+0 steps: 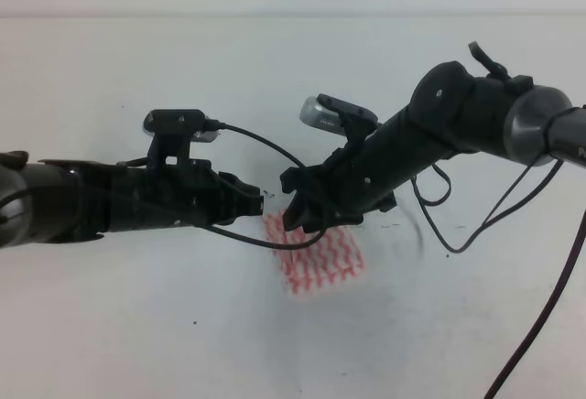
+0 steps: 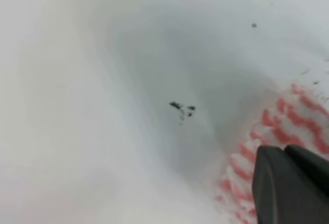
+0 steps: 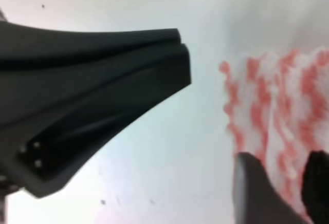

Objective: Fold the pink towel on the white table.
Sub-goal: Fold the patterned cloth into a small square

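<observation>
Both arms crowd over the pink towel (image 1: 316, 257) near the middle of the white table (image 1: 137, 326).

Your left gripper (image 1: 263, 201) sits at the towel's upper-left edge, your right gripper (image 1: 295, 221) overlaps its top; you cannot tell how either pair of jaws stands. Loose black cables (image 1: 275, 147) arc between them.

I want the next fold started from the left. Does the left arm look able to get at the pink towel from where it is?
Probably yes. The left end effector sits at the pink towel's upper-left edge, with nothing between them. The right end effector crowds the same corner, so they could bump.
</observation>
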Controlling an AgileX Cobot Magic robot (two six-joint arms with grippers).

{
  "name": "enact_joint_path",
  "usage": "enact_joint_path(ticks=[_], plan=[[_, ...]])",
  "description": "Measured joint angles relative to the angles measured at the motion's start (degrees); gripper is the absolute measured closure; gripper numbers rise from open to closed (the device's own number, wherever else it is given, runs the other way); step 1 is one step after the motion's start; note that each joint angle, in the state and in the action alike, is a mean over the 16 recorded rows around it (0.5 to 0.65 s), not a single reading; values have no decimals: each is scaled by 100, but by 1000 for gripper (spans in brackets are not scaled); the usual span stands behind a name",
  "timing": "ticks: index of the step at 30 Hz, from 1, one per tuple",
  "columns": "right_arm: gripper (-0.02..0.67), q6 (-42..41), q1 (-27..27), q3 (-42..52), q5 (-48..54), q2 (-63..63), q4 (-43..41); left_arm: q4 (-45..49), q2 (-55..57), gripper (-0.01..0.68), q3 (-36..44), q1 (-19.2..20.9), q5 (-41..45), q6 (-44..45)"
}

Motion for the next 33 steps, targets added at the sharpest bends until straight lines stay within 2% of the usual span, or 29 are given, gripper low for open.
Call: enact_joint_path(ticks=[9, 14, 33], plan=[[614, 41, 0, -108, 196, 3, -379, -2, -71, 673, 0, -1, 0, -29], [658, 95, 2, -107, 307, 3, -532, -2, -71, 673, 0, -1, 22, -42], [666, 159, 73, -106, 753, 15, -652, 1, -76, 673, 0, 0, 42, -45]])
